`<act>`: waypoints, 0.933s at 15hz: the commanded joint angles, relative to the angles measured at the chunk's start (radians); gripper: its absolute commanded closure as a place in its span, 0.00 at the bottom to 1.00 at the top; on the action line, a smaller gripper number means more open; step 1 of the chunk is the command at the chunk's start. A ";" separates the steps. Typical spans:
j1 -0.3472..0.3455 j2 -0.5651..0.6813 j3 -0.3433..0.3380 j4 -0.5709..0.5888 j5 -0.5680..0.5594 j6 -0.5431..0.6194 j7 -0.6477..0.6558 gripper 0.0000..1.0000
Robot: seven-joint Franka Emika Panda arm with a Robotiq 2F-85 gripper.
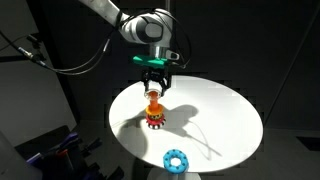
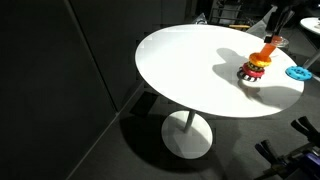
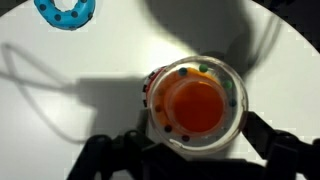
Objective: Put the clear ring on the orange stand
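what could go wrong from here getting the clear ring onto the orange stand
The clear ring shows around the orange stand in the wrist view, but its height is unclear; let go too high, it might snag and tilt. The gripper hangs just above the stand in an exterior view; a sideways drift could topple it.

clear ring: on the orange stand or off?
Around the peg: wrist view shows the clear ring encircling the top of the orange stand. Seated or held by the hand, cannot tell.
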 commanded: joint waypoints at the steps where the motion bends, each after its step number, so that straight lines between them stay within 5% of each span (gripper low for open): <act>1: -0.013 0.010 0.002 0.031 0.014 -0.022 -0.030 0.00; 14: -0.020 -0.065 -0.008 -0.060 0.012 0.077 -0.009 0.00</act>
